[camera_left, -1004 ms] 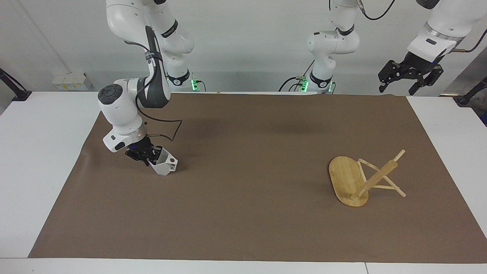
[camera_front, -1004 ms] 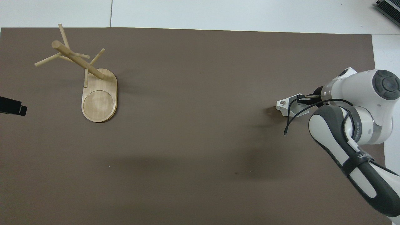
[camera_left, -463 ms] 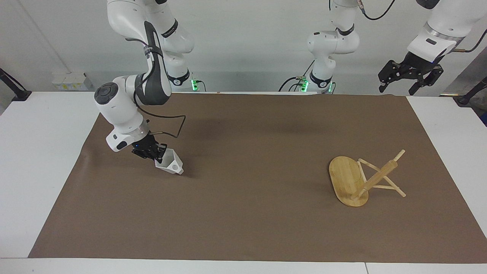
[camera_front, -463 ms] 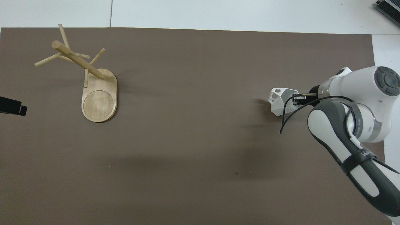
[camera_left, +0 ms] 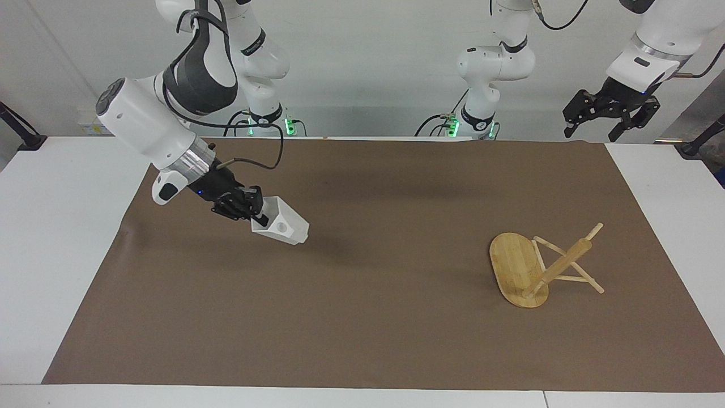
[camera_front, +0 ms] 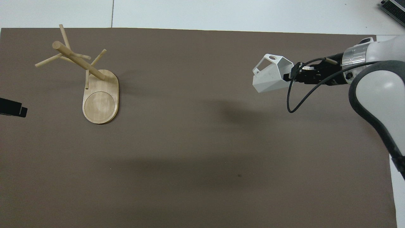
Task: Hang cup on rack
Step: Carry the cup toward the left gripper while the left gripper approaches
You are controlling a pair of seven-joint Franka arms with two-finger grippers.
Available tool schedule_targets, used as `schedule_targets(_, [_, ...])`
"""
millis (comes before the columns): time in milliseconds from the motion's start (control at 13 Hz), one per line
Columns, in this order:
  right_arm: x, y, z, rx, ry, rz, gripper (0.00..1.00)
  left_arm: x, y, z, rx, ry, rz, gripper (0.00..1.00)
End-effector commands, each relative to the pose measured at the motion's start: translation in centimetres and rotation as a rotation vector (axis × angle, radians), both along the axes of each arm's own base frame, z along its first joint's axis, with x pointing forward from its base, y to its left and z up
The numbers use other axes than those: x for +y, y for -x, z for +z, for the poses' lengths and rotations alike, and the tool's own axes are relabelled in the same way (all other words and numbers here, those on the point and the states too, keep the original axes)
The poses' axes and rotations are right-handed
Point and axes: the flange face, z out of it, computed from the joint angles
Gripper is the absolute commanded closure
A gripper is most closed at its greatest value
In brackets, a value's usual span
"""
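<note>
The white faceted cup point(camera_left: 281, 228) hangs in the air over the brown mat, tipped on its side, with the pierced handle tab showing. My right gripper point(camera_left: 256, 214) is shut on the end of the cup toward its arm. In the overhead view the cup point(camera_front: 271, 77) points away from the right gripper point(camera_front: 291, 77), toward the left arm's end. The bamboo rack point(camera_left: 558, 266) rests on its oval base point(camera_left: 512, 263) near the left arm's end; it also shows in the overhead view point(camera_front: 79, 61). My left gripper point(camera_left: 595, 131) waits, open, raised over the table's edge.
The brown mat point(camera_left: 385, 317) covers most of the white table point(camera_left: 62, 187). The black tip of the left gripper point(camera_front: 12, 108) shows at the overhead view's edge. Nothing else lies on the mat between cup and rack.
My right gripper has lifted the cup off the mat, tipped it further onto its side and carried it up and toward the left arm's end. The left arm and rack have not moved.
</note>
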Motion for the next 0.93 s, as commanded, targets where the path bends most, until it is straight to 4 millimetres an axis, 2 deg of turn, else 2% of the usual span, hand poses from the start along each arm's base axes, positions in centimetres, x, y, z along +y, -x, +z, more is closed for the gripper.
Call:
schedule_targets(0, [4.0,0.0,3.1,-0.003,-0.212,0.005,1.00,0.0,0.7,0.1,-0.019,-0.002,-0.002,0.00])
schedule_targets(232, [10.5,1.0,5.2,0.032,-0.448,-0.003,1.00,-2.2,0.6,0.1,-0.035,-0.002,-0.034,0.00])
schedule_targets(309, [13.0,1.4,5.7,0.017,-0.476,-0.012,1.00,-4.3,0.9,0.0,-0.025,0.003,0.008,0.00])
schedule_targets(463, [19.4,3.0,6.4,-0.035,-0.501,-0.025,1.00,-8.2,1.4,0.3,-0.012,0.076,0.144,0.00])
schedule_targets(618, [23.8,4.4,6.1,-0.046,-0.494,-0.055,1.00,-12.1,2.1,0.4,0.004,0.126,0.223,0.00])
schedule_targets(695, [25.6,5.0,5.5,-0.048,-0.490,-0.054,1.00,-13.6,2.4,0.6,0.006,0.153,0.247,0.00])
schedule_targets(849, [26.7,5.2,4.7,-0.049,-0.466,-0.033,1.00,-14.5,1.6,1.1,0.004,0.260,0.389,0.00])
